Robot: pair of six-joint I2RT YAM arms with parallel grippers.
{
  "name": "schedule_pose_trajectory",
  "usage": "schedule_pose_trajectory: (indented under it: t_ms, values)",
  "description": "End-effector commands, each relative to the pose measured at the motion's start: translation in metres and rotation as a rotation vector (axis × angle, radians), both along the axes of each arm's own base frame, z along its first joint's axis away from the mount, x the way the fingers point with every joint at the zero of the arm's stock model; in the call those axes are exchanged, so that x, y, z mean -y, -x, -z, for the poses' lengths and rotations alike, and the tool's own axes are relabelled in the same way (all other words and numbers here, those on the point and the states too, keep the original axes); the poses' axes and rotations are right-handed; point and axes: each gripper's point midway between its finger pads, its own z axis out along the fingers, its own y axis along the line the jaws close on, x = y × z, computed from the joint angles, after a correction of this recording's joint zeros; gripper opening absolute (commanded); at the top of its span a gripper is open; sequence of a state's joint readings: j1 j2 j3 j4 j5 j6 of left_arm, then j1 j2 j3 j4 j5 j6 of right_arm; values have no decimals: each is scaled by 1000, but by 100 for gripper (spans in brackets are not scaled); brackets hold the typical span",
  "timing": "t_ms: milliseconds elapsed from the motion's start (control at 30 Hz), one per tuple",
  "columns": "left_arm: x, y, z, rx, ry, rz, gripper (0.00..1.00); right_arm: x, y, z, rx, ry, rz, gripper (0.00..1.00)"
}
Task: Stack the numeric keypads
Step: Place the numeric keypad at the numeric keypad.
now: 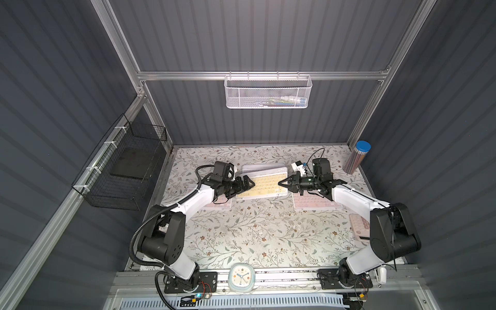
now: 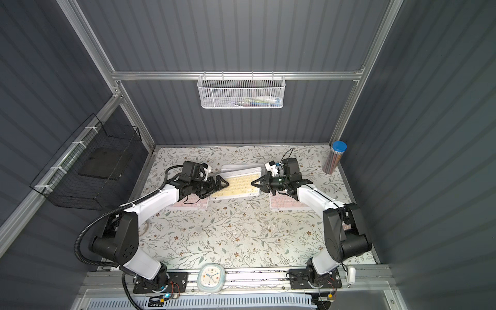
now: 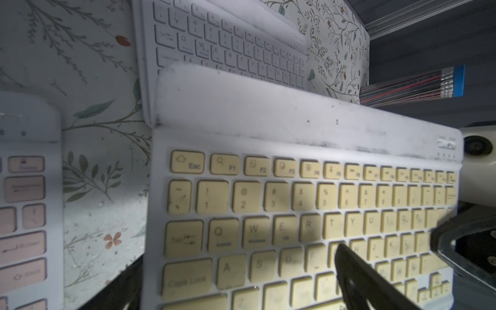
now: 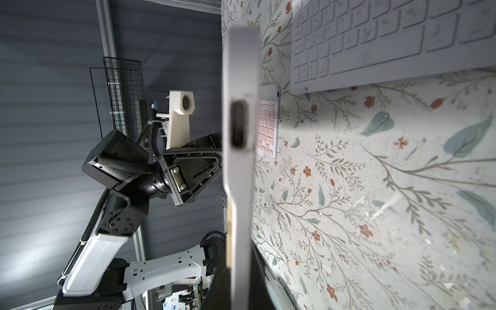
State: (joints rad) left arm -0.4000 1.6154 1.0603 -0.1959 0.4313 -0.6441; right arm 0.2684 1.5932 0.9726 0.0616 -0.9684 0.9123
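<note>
Yellow-keyed white-framed thin rectangular keypad [image 1: 265, 185] is at back-centre, skewed, overlapping the all-white flat rectangular keypad [image 1: 252, 167] lying on the floral-print desk [image 1: 255, 236]. Right fingers [image 1: 286, 184] are together, clamped on its right short edge. The right wrist view shows it edge-on, apparently clear of the desk. Left fingers [image 3: 359, 279] are spread wide at the other end, one above the keys, the other seemingly beneath the edge, not gripping. One pink-keyed white-framed keypad [image 1: 224, 205] lies under the left arm and another pink-keyed keypad [image 1: 311, 202] under the right arm, both flat, apart from the pile.

Risks, as I judge them:
- The yellow keypad is held by one end only, so the thin slick frame could droop or pivot in the clamp.
- Released at this angle, it lands crooked on the white one, giving a poor base for the rest.
- The left fingers could snag keys or shove the white keypad if they move in carelessly.
</note>
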Motion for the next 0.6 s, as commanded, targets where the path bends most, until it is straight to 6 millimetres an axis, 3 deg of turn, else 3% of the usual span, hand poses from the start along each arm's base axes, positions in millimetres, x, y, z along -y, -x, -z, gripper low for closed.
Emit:
schedule_pose_trajectory:
  t_ms: [0, 267, 533, 567]
  values:
    - [16, -13, -15, 27, 59, 41, 100, -2, -21, -12, 77, -37, -23, 0]
    - [27, -52, -5, 54, 19, 35, 100, 4, -65, -4, 109, -18, -45, 0]
    - [37, -82, 4, 65, 2, 33, 100, 6, -93, 7, 109, -72, -91, 0]
    - [41, -91, -7, 95, 8, 33, 100, 7, -96, 8, 111, -78, -96, 0]
